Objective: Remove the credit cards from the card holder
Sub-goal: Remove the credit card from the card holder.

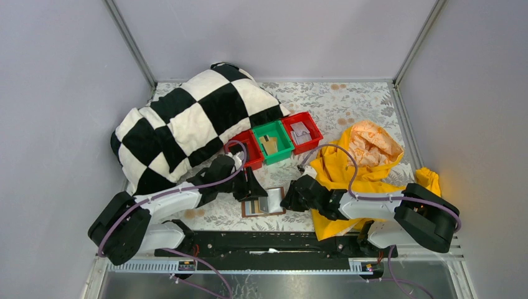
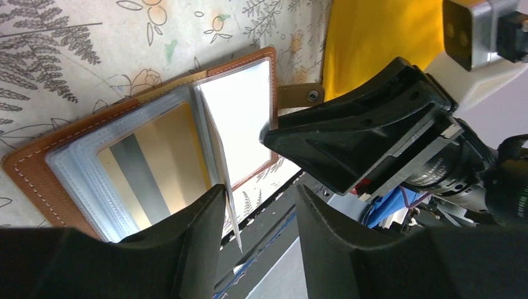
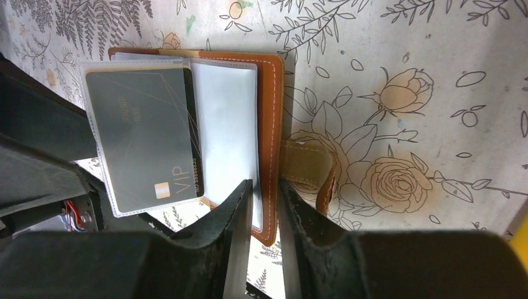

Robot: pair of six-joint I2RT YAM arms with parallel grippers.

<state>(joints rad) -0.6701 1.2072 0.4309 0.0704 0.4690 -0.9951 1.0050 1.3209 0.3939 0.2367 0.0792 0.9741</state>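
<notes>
Right tool (image 3: 263, 199) tight on card holder (image 3: 269, 112) edge; left tool (image 2: 260, 212) wide.

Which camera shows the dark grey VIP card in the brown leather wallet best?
The right wrist view: the dark grey VIP card faces the lens in its clear sleeve, lettering readable. The left wrist view shows that sleeve only edge-on; the top view shows the brown leather wallet as a small patch, the card indistinct.
</notes>
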